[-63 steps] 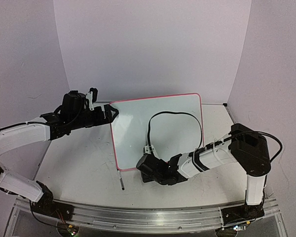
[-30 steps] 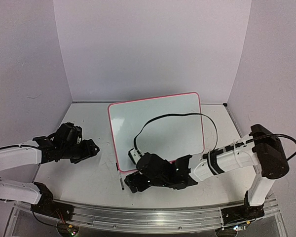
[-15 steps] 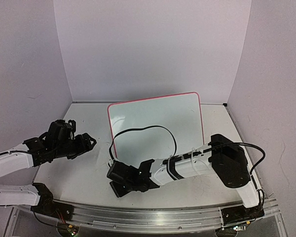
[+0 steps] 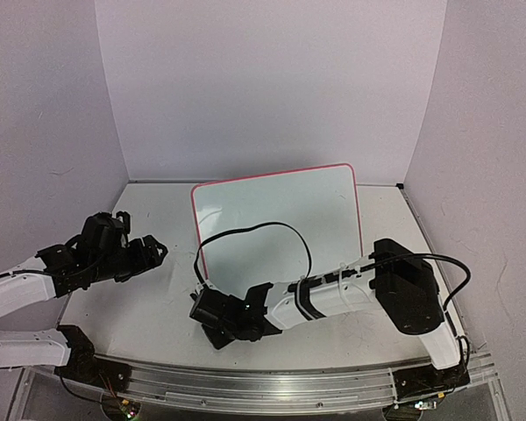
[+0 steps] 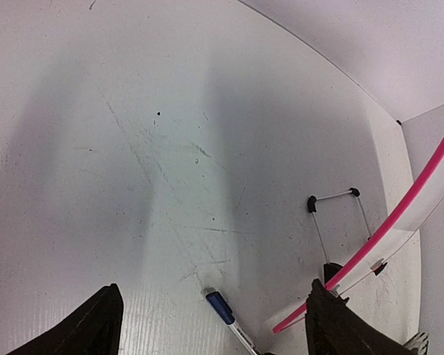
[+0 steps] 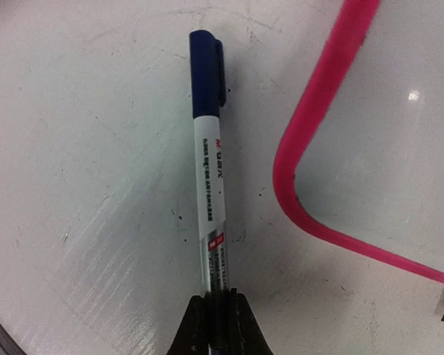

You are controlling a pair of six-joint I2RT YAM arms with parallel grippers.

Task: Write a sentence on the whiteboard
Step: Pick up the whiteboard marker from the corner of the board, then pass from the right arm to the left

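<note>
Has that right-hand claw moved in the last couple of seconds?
Yes. Seen from above, the right gripper has swung left, from under the whiteboard's near edge to beside its near-left corner, where it is shut on the marker.

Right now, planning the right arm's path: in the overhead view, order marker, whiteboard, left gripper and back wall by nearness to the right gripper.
1. marker: clamped in the right gripper, per the wrist view.
2. whiteboard: near-left corner just beyond.
3. left gripper: open, off to the left.
4. back wall: farthest, behind the board.
</note>
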